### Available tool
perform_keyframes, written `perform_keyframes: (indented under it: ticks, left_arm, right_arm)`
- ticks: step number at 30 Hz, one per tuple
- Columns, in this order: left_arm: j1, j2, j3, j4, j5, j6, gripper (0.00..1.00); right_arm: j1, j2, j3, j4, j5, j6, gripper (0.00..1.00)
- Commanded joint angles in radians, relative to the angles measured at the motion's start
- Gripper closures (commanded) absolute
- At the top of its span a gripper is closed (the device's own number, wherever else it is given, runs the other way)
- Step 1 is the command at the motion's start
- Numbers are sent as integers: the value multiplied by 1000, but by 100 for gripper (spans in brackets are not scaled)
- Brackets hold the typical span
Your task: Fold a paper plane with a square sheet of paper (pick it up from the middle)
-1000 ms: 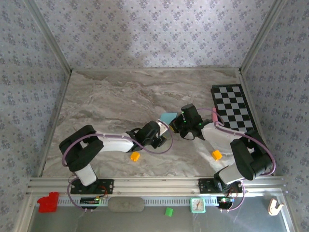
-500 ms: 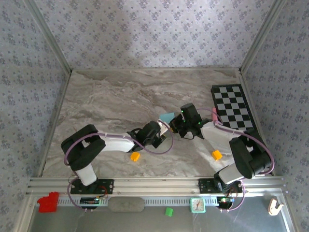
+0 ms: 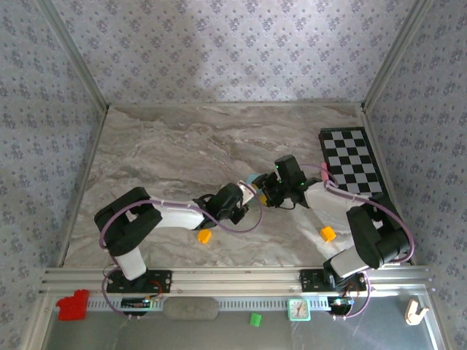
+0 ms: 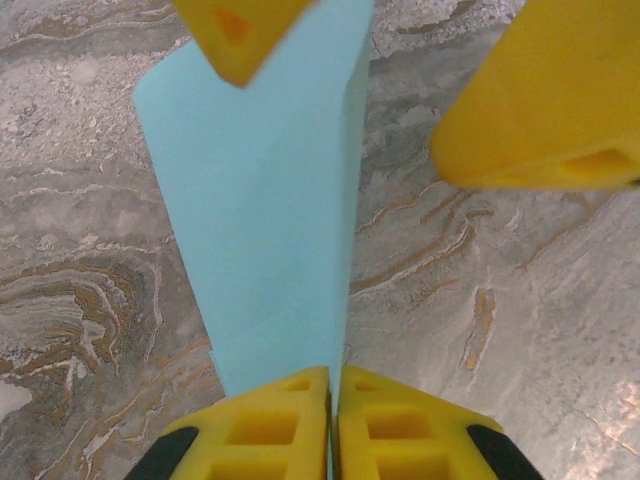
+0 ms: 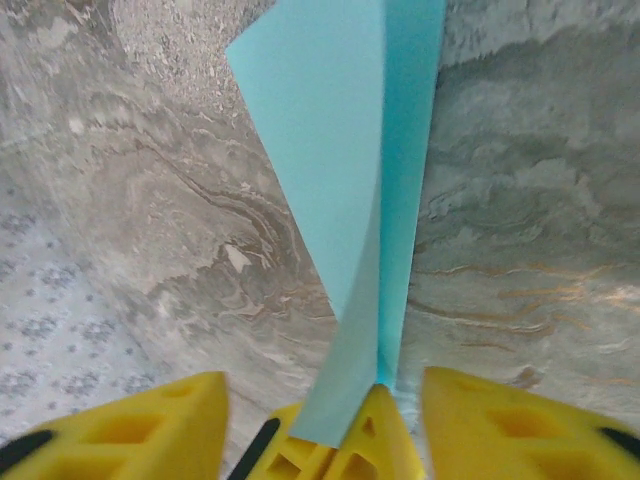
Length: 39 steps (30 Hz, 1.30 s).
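Two grippers meet at mid-frame in my overhead view. My left gripper point(image 4: 333, 385) is clenched on the bottom edge of the folded teal paper point(image 4: 260, 200), above the marble table point(image 4: 500, 300). My right gripper point(image 5: 322, 385) straddles the sheet, fingers spread, gripping nothing.

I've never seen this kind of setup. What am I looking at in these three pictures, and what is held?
Two robot arms are bolted at the near edge of a marble-patterned table. One picture looks down from above and behind them; the other two come from a camera on each wrist. On the table lie a black-and-white checkered board and two small orange cubes. The left gripper is shut on a folded teal-blue sheet of paper; the right gripper stands open at its other end.
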Motion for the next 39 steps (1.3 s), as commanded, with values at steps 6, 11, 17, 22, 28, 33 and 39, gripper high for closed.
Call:
perform_keyframes:
  ticks: [6, 11, 17, 22, 28, 33, 39]
  left_arm:
    - [27, -19, -19, 21, 94, -47, 98]
    - [67, -36, -31, 37, 204, -111, 100]
    - [126, -37, -25, 46, 367, -235, 100]
    - [170, -28, -19, 62, 464, -350, 100]
    - [209, 2, -4, 74, 531, -482, 100]
    - [233, 27, 8, 96, 580, -566, 100]
    - [260, 59, 12, 127, 618, -646, 100]
  right_arm:
    - [-63, -61, 52, -160, 49, -144, 26]
    - [-103, -97, 37, -187, 71, -203, 23]
    - [-120, -122, 26, -200, 81, -261, 23]
    - [-125, -124, 25, -193, 67, -332, 22]
    - [-125, -107, 15, -144, 14, -441, 23]
    - [-123, -87, 11, -113, -13, -529, 24]
    - [-105, -52, 15, -107, -17, -603, 25]
